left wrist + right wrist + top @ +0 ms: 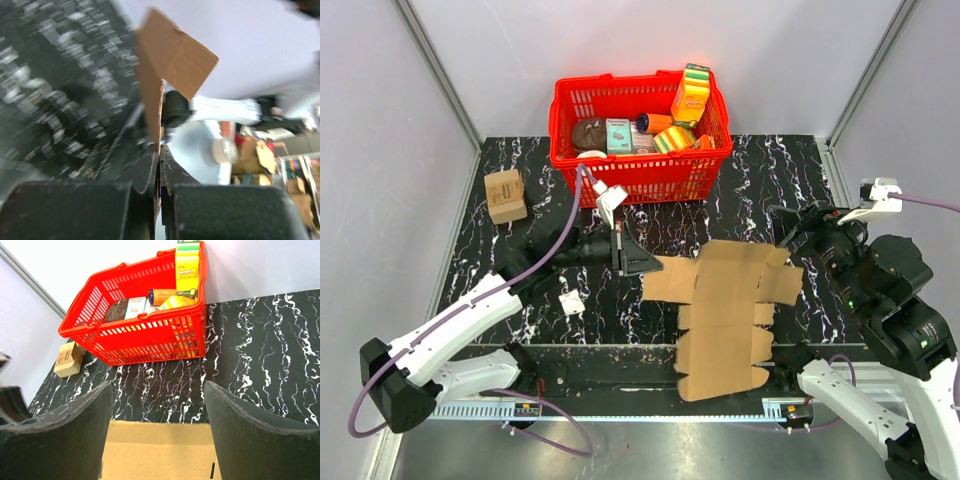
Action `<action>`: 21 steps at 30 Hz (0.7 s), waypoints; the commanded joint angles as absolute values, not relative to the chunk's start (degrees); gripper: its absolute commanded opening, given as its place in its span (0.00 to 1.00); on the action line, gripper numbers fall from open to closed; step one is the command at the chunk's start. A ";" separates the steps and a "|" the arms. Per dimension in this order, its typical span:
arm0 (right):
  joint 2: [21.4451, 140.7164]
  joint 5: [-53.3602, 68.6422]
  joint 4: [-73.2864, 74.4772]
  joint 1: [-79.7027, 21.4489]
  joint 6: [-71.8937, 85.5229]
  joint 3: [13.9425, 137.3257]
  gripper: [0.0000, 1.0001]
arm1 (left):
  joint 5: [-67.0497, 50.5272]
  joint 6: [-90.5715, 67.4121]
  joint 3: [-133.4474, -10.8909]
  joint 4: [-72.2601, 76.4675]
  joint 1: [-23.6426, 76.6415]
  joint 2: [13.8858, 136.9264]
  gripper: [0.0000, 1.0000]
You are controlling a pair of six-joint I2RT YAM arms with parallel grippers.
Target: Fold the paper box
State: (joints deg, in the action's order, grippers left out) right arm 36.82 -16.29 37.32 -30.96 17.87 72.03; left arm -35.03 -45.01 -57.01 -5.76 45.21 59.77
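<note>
Overhead first, the paper box (725, 310) is held up unfolded as a flat brown sheet above the black marbled desk (770, 170). It hangs right of centre, and its near end reaches the desk's front edge. The left hand (638, 258) reaches in from the left and is clamped on the sheet's left flap. The right hand (798, 228) is just beside the sheet's far right corner with its fingers apart; from here I cannot tell whether it touches the cardboard. Behind the sheet, against the back wall, stands a red basket (640, 178) holding printed packages. A small tan box (506, 195) sits well apart to its left. A white scrap (571, 303) lies on the desk near the left arm.

The left wrist view is blurred. The left hand (160, 175) has its two dark fingers (145, 170) pressed together on the edge of the paper box (170, 55). The cardboard rises from between them, seen nearly edge-on, with one notched flap spreading out to the right.

In the right wrist view, the right hand (157, 390) stands wide, with the fingers (65, 435) apart on either side of the picture. The far edge of the paper box (157, 450) shows low between them, held up above the desk (260, 350). Beyond it is the red basket (145, 340), with a yellow and green sponge pack (187, 270) upright in its right corner. The tan box (69, 359) sits just beside the basket's left end.
</note>
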 commanded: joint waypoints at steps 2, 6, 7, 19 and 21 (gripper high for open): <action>37.09 -19.25 36.39 -30.85 16.97 72.07 0.79 | -20.41 -35.26 -48.61 -22.47 40.44 57.91 0.00; 39.28 -14.96 35.60 -30.85 16.53 71.11 0.80 | -10.32 -28.32 -49.74 -28.82 40.34 61.78 0.00; 40.51 -13.64 35.25 -30.85 16.35 70.67 0.80 | -8.89 -26.91 -51.92 -30.05 40.34 62.74 0.00; 52.72 19.68 31.91 -30.85 8.00 63.64 0.83 | 6.59 3.33 -69.25 -39.82 40.17 78.39 0.00; 53.87 20.91 28.41 -30.76 8.35 60.66 0.86 | 4.76 6.75 -69.87 -37.80 39.47 79.80 0.00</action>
State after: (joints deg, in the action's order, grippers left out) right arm 52.31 9.56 34.94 -30.96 10.85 64.01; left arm 2.55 -5.80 -66.89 -38.48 40.29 77.76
